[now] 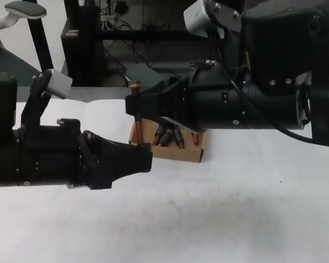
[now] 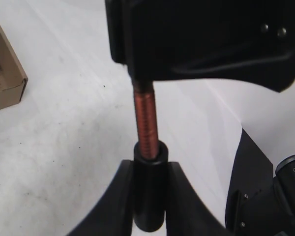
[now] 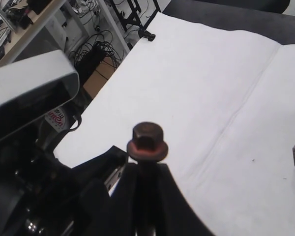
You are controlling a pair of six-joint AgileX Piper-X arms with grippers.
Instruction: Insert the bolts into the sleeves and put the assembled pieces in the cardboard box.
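Two grips — left gripper clenched on smooth black sleeve, right gripper on threaded coppery bolt.

Counts: one cardboard box, centre frame; at least three assembled pieces inside it; one bolt; one sleeve.

i see a white cloth over the bench, a black rack behind it, loose cables tangled there, and a pale wall beside the rack.
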